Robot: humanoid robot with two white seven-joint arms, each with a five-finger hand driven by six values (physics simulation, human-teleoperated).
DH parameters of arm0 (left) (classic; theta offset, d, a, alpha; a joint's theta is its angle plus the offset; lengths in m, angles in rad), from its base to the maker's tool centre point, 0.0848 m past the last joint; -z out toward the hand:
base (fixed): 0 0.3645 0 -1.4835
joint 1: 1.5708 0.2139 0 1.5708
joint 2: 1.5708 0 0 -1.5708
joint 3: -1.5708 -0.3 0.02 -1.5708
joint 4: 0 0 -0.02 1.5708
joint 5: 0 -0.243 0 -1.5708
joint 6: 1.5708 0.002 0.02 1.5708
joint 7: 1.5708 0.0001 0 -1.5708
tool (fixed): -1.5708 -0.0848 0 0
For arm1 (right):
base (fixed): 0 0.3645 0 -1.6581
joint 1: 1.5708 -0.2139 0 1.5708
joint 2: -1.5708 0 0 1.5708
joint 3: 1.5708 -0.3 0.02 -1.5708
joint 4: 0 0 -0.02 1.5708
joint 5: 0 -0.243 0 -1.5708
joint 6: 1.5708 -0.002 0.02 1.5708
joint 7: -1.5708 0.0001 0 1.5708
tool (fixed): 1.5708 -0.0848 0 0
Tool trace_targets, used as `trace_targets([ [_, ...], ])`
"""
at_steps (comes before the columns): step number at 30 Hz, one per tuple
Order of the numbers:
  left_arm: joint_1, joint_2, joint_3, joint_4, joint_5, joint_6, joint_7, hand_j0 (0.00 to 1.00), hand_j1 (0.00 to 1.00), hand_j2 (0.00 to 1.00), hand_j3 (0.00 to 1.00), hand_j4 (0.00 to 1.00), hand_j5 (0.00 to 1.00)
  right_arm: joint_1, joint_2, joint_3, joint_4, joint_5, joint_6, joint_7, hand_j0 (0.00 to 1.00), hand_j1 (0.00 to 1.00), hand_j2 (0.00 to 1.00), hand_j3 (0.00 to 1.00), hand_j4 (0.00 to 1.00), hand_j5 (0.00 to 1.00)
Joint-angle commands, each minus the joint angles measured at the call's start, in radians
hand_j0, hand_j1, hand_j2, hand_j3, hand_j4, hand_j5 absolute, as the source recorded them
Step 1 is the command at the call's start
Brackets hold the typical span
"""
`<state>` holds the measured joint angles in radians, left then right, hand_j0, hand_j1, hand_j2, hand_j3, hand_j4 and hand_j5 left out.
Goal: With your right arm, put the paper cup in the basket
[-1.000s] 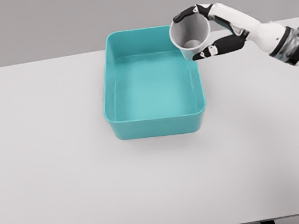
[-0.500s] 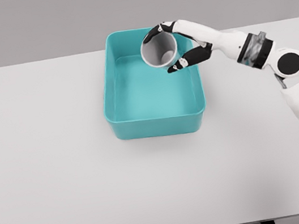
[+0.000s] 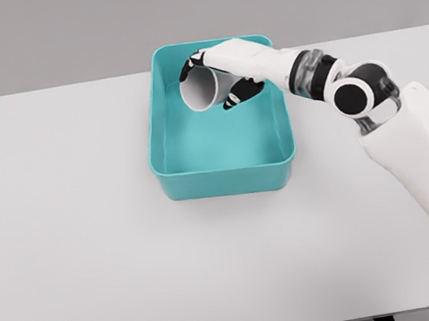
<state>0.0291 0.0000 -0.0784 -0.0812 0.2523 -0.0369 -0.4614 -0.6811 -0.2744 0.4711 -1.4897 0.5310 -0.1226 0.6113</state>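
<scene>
A teal rectangular basket [image 3: 226,179] stands on the white table [image 3: 86,231], slightly behind the middle. My right hand [image 3: 214,82] reaches in from the right and hovers over the basket's far half. Its fingers are curled around a white paper cup [image 3: 200,91], which is tipped on its side with its open mouth facing left and toward the camera. The cup hangs above the basket's floor, inside its outline. My left arm does not show.
The grey wall rises behind the table's far edge. My right forearm [image 3: 308,79] crosses above the basket's right rim, and the upper arm [image 3: 423,150] runs down the right side of the picture.
My right hand has carried the cup leftward from the basket's far right corner to over its interior. The cup has tipped further onto its side and the arm has stretched out.
</scene>
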Motion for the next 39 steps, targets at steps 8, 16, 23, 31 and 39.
trace_targets([
  [8,0.0,0.0,0.0,0.0,0.001,0.0,0.0,1.0,1.0,1.0,1.0,1.0,1.0,-0.012,0.004,0.098,-0.015,0.104,0.061,0.0,0.72,0.72,0.72,0.72,0.72,0.72],
  [16,0.0,0.0,0.0,0.0,0.001,0.0,0.0,1.0,1.0,1.0,1.0,1.0,1.0,-0.012,0.003,0.123,-0.006,0.133,0.06,0.0,0.86,0.86,0.86,0.86,0.86,0.86],
  [23,0.0,0.0,-0.001,0.0,0.001,0.0,0.0,1.0,1.0,1.0,1.0,1.0,1.0,-0.012,0.004,0.129,-0.012,0.135,0.052,0.0,1.0,1.0,1.0,1.0,1.0,1.0],
  [31,0.0,0.0,0.0,0.0,0.001,0.0,0.0,1.0,1.0,1.0,1.0,1.0,1.0,-0.009,-0.012,0.057,-0.053,-0.04,0.044,0.0,1.0,1.0,1.0,1.0,1.0,1.0],
  [39,0.0,0.0,0.0,0.0,0.001,0.0,0.0,1.0,1.0,1.0,1.0,1.0,1.0,0.138,-0.213,-0.362,-0.116,-0.539,-0.026,0.0,1.0,1.0,1.0,1.0,1.0,1.0],
])
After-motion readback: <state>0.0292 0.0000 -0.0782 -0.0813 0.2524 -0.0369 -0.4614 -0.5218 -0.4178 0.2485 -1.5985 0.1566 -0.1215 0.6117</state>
